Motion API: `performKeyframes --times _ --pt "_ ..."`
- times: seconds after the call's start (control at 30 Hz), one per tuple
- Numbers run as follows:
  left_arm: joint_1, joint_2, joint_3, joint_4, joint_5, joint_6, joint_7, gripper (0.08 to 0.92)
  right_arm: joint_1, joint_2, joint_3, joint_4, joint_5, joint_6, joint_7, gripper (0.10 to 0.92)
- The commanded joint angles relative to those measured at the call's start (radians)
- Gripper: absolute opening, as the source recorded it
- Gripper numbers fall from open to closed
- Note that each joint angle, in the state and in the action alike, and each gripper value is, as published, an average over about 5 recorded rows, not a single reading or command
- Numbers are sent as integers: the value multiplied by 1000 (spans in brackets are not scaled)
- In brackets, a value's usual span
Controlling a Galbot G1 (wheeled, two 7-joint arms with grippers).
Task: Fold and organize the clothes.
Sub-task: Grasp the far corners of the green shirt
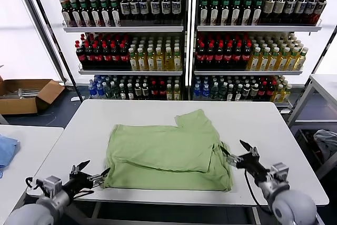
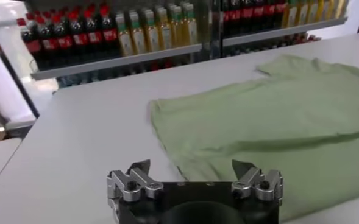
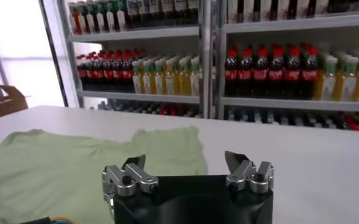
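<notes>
We count one light green shirt [image 1: 168, 151] on one white table [image 1: 263, 125], two grippers, the left gripper [image 1: 95, 171] and the right gripper [image 1: 234, 154], one cardboard box [image 1: 26, 94], one blue cloth [image 1: 6, 150], and two shelving units [image 1: 187, 30] holding bottles too many to count.

Plain light green shirt [image 1: 168, 151] on white table [image 1: 263, 125]; blue cloth [image 1: 6, 150] aside.
</notes>
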Motion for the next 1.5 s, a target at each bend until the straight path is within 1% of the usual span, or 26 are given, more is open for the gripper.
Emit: performKeyframes --times 0.03,0.2,0.33,0.47,0.57,0.7,0.9,1.3,1.4,1.5 --pt "-512 138 337 382 -147 -27 -7 822 439 -31 -229 -375 29 -8 -136 823" --pt "-699 109 464 530 -178 -22 1 823 569 8 -313 -532 34 -5 -165 823" --pt "-837 79 527 688 -216 -26 7 823 636 69 -355 -651 20 -6 -166 823" --pt "-936 54 567 813 -217 -31 18 823 680 121 -380 -748 -1 -2 -171 823" --pt "-977 34 585 866 -216 -28 22 823 700 157 -387 -798 -22 -2 -172 823" --pt "-987 10 600 895 -208 -27 22 823 713 192 -392 -847 -59 2 -171 823" --pt "-950 -24 590 891 -203 -17 19 823 726 229 -395 -910 -79 7 -174 823" --pt "-918 -81 580 884 -178 8 8 823 726 277 -394 -939 -137 1 -156 822" --pt "-918 -93 579 894 -170 10 9 823 724 275 -400 -936 -140 -10 -149 786" --pt "-917 -100 577 903 -168 13 11 823 722 272 -405 -936 -140 -18 -147 705"
